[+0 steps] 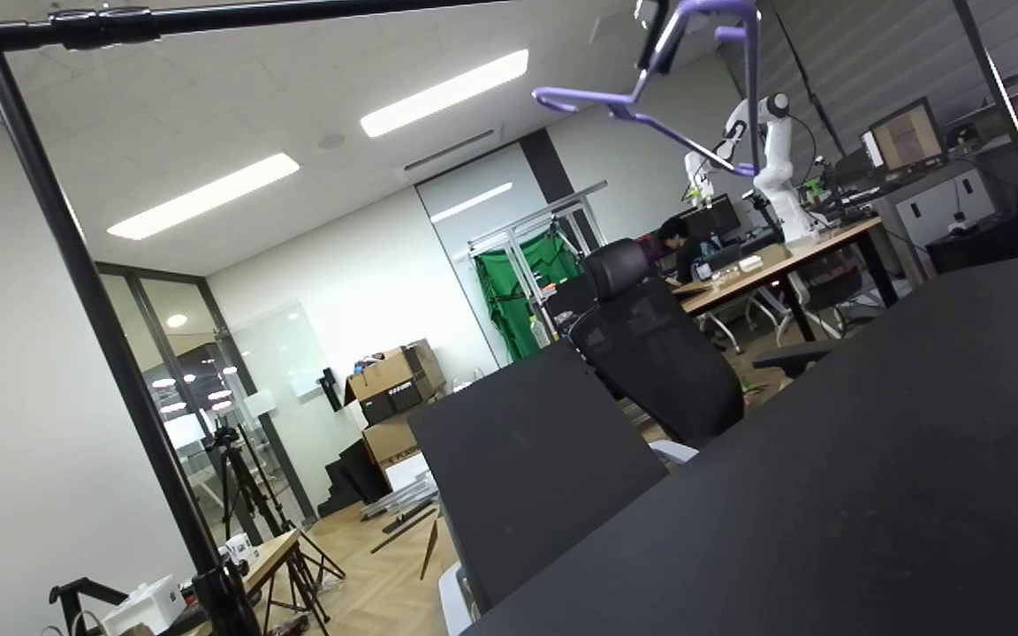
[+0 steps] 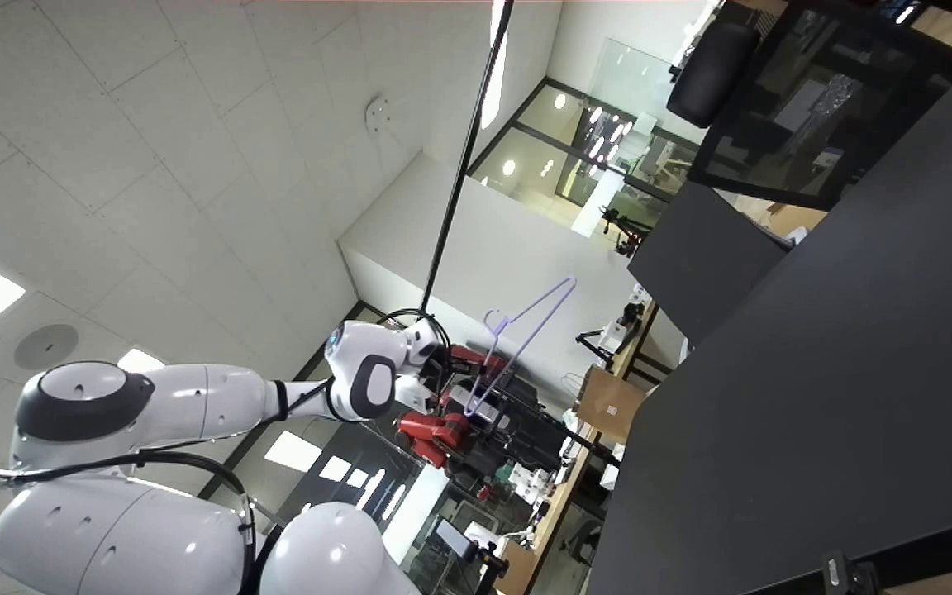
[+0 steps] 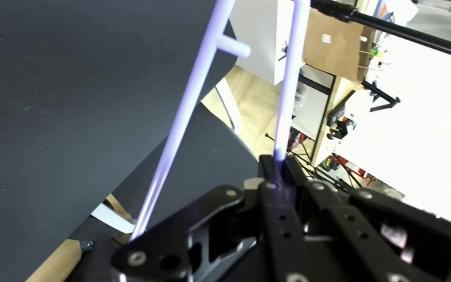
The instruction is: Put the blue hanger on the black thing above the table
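The hanger point(image 3: 288, 86) is pinched by the claw point(image 3: 278, 166), higher than the desk point(image 1: 836, 477), and cut off in the wrist view. In an exterior view the bar point(image 1: 248, 15), farther left, is cut off; print on a far box point(image 1: 390, 389) cannot be read.

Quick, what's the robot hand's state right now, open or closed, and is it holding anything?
Hand: closed, holding the blue-purple clothes hanger by one of its slender bars.
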`<state>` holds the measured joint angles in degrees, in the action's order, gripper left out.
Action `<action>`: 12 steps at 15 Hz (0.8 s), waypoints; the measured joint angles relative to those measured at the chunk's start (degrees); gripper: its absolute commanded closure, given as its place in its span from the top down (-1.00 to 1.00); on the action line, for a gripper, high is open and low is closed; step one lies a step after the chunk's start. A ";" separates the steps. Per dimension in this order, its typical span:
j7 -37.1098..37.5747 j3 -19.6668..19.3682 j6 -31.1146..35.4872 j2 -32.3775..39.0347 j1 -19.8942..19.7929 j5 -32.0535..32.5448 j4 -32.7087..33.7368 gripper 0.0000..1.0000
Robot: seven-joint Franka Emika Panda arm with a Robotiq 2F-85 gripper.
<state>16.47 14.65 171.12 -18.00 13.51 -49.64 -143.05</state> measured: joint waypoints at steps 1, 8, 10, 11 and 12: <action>-1.20 -0.54 0.21 -1.98 0.82 -1.61 -0.31 -0.96; -10.30 -6.76 4.03 -9.54 5.83 -10.06 -0.73 -0.96; -12.47 -8.67 4.48 -10.59 7.46 -11.48 -0.67 -0.96; -13.41 -9.60 4.60 -11.12 8.25 -12.05 -0.60 -0.96; -14.32 -10.47 4.66 -11.58 8.97 -12.53 -0.50 -0.96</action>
<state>2.15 4.18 175.78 -29.59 22.48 -62.17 -143.55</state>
